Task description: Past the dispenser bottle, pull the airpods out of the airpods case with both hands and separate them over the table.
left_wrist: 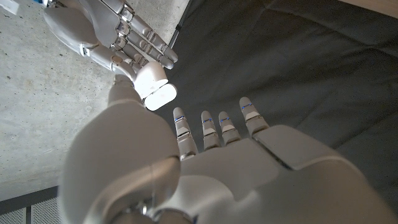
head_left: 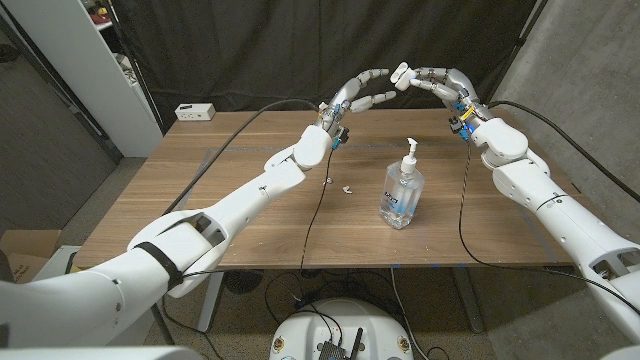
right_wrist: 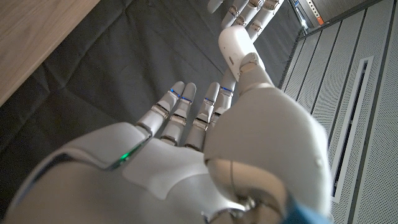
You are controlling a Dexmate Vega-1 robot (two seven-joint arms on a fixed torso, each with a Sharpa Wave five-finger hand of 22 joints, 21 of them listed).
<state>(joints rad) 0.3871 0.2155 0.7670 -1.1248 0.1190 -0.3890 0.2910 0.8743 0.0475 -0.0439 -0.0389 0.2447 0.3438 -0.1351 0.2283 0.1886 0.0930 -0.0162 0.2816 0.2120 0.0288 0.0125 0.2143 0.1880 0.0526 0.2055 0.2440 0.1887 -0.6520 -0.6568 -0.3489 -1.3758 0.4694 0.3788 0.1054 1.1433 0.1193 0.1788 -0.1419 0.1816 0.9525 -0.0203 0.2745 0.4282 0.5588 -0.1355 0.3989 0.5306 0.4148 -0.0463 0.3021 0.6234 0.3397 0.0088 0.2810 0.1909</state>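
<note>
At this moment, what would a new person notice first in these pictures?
First, the two robot hands raised high above the far edge of the table, the left hand and right hand meeting around a small white airpods case. Next, the clear dispenser bottle standing upright on the wooden table, nearer the robot. A tiny white object lies to the bottle's left.

Both arms are built of glossy white rounded shells, thick near the bottom corners of the head view and tapering toward the upper middle. The left arm (head_left: 200, 225) carries a black band around its widest segment, lower left. A thin black cable trails along each forearm. At the wrists sit small blue and yellow fittings. The left hand (head_left: 358, 92) and right hand (head_left: 440, 80) have silver-grey segmented fingers — the wrist views show white palm shells, blue-marked finger bands, and a green light on the right one.
</note>
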